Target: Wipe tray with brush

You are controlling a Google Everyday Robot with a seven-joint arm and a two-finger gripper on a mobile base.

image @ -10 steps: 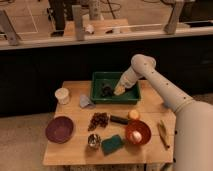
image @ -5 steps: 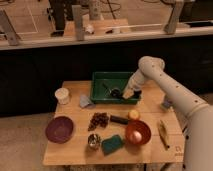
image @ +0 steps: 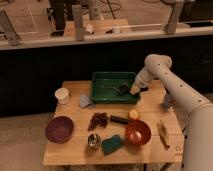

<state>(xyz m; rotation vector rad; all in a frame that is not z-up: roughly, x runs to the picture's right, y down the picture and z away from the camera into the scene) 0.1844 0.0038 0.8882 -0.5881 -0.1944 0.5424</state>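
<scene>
The gripper [image: 131, 90] hangs over the right end of the tray [image: 102, 94], which sits at the far side of the bench [image: 75, 150], and its jaws are clenched on the brush [image: 122, 89], whose dark head reaches down into the tray's right part. The brush handle sticks out to the right of the gripper, and whether the bristles touch the tray floor is hard to make out. Nearer on the bench sit a purple bowl [image: 59, 129], a red bowl [image: 137, 133] and a green sponge [image: 112, 144], while the arm's lower part is cut off at the right edge.
</scene>
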